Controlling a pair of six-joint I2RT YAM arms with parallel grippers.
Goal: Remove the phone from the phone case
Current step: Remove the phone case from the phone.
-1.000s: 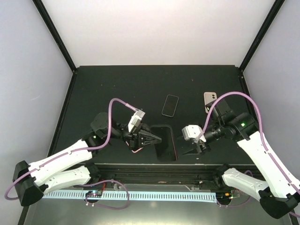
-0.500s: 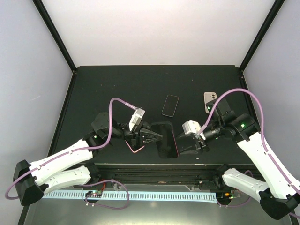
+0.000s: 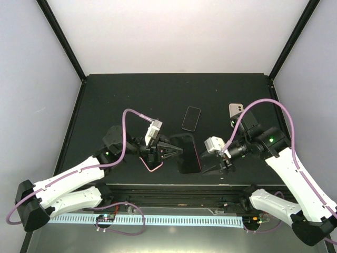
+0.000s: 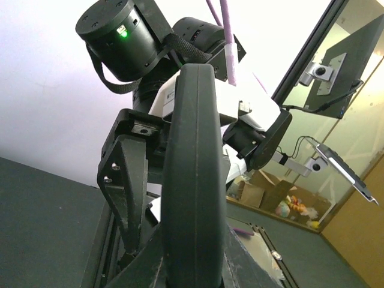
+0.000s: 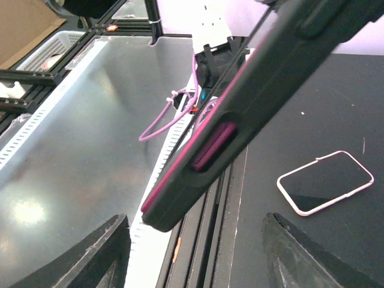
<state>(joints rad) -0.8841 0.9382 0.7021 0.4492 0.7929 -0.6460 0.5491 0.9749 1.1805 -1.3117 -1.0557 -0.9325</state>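
Grip on the case, shown from above and from both wrists. The left fingers [image 3: 168,148] are clamped on one long side of the black phone case with a magenta rim [image 3: 188,154]. The case is lifted off the dark worktop [image 3: 131,100], near its front edge and between the two arms.

In the overhead view the case presents a dark glossy face framed by the magenta rim (whether that face is the phone's screen cannot be told from these views). The left wrist view shows the case edge-on, filling the middle of the frame, with the right arm's wrist close behind it.

The right fingers [image 5: 99,255] stand spread apart and grip nothing. In the right wrist view the case runs diagonally across the frame above them. A magenta side button [image 5: 215,146] faces the camera, and the lower end of the case hangs over the gap between the two fingers. Whether the right fingers touch the case cannot be told.

A pink-rimmed phone with a black screen [image 3: 151,163] lies flat on the worktop just below the left fingers. A black slab phone [image 3: 191,118] lies farther back, near the centre. A pale phone with a camera block [image 3: 235,113] lies to its right, partly hidden by the right arm.
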